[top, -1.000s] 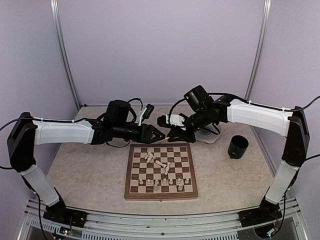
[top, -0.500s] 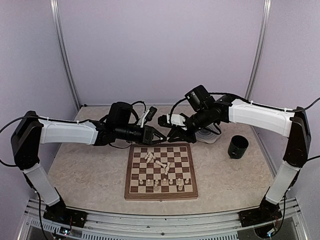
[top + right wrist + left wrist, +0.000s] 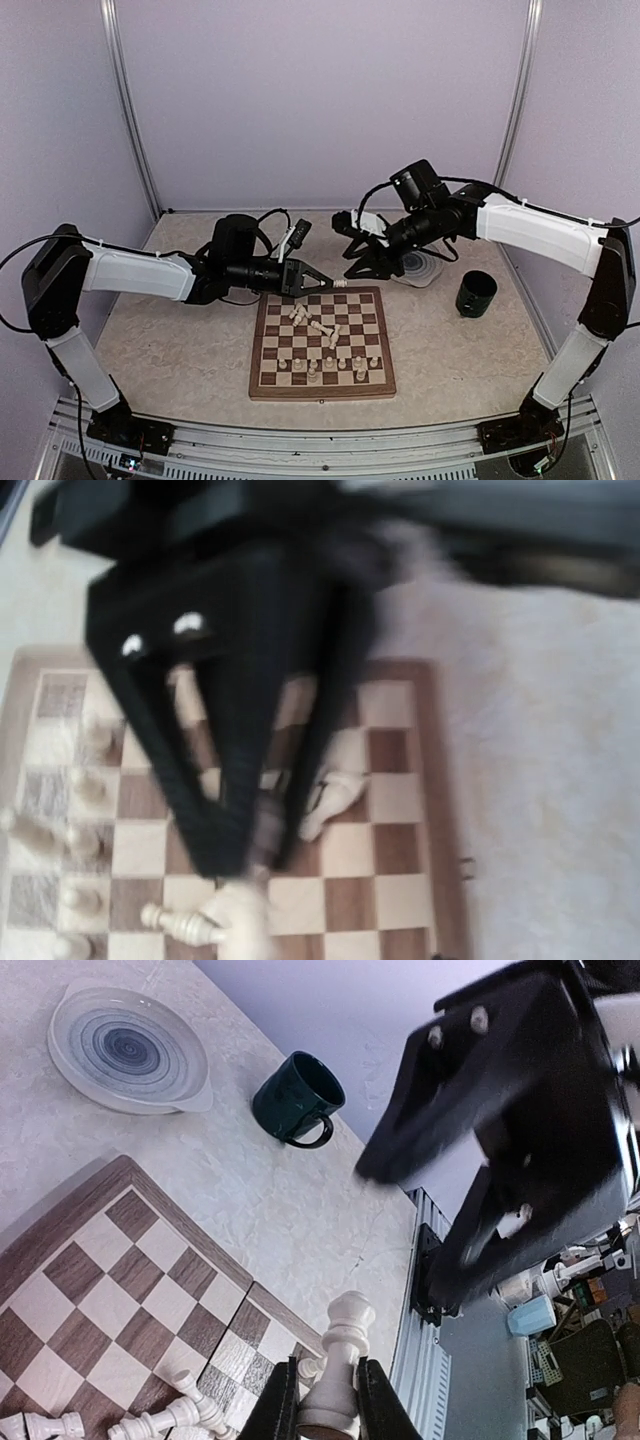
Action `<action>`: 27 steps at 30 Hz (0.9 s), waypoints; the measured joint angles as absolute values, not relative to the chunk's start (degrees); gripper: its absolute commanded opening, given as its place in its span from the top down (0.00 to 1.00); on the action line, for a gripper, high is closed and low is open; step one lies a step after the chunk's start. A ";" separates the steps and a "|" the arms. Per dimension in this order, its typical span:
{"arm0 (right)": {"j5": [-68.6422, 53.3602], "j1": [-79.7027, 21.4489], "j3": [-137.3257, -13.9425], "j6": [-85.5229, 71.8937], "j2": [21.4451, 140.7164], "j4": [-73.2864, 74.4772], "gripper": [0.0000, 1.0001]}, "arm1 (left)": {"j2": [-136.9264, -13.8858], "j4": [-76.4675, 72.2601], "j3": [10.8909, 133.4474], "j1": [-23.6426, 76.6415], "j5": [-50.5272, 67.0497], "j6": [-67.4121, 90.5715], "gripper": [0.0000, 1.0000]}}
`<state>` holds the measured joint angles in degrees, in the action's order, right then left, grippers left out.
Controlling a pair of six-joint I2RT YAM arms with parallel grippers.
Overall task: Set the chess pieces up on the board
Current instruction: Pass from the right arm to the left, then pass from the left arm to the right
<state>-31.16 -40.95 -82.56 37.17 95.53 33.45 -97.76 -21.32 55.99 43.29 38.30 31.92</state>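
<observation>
**Left hand (image 3: 330,284) pinching one chess piece (image 3: 335,1370) over the far edge of the board (image 3: 320,392); right hand (image 3: 360,272) spread and empty.**

Count: two arms, one board, one grey-ringed plate (image 3: 128,1050), one dark green mug (image 3: 476,294). The board lies flat at the middle of the table (image 3: 170,340), closer to the near edge. On it, at least six chess pieces (image 3: 322,328) stand upright in the two near rows. A loose group lies tipped over at the centre, too small for an exact total. The held chess piece is gripped at its base, head pointing out past the fingertips. The right hand hangs beyond the board's far edge, near the plate, which sits toward the far edge. The mug stands toward the right edge. Table surface: beige, marbled. Room: pale lilac walls (image 3: 320,100), two metal posts at the far corners.
</observation>
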 measured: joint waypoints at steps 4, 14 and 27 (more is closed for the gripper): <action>-39.64 -33.80 -81.03 31.14 90.87 30.24 0.48 | -96.71 -29.10 52.16 43.29 38.52 34.54 0.93; -60.53 -30.20 -73.73 11.73 90.50 19.22 0.46 | -95.26 -48.62 50.85 43.90 37.17 40.86 0.93; -66.00 -34.13 -78.00 6.39 94.67 15.14 0.67 | -102.83 -60.88 51.72 46.50 35.55 48.47 0.94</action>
